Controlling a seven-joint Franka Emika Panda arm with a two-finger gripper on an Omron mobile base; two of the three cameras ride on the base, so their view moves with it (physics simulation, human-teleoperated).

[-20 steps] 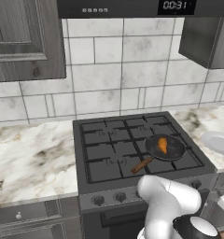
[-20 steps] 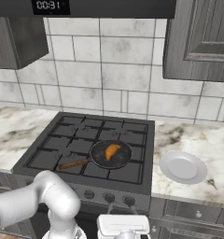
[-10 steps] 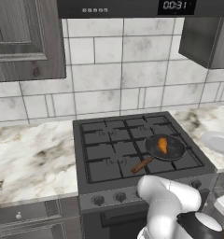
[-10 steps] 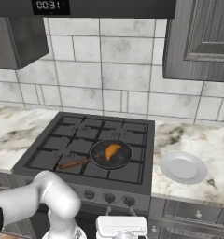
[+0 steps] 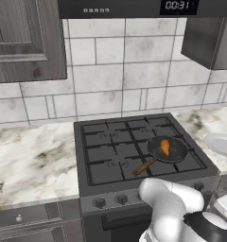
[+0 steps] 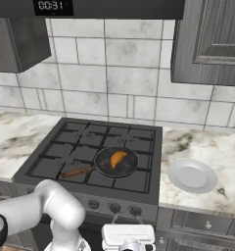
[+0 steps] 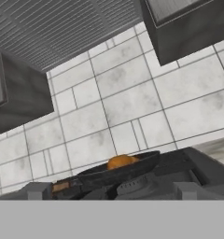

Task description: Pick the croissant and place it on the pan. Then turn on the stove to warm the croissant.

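Observation:
The orange-brown croissant lies inside the black pan, which sits on the front right burner of the dark grey stove. The pan's wooden handle points toward the front left. My gripper's white hand hangs low in front of the stove, just below the knob row. Its fingers are hidden. From there the hand view looks up over the stove's front edge at the pan rim and the croissant's top.
A round white plate rests on the marble counter right of the stove. More knobs line the stove front. Dark cabinets hang at both sides, with a microwave and vent overhead. My white arm bends in front of the oven door.

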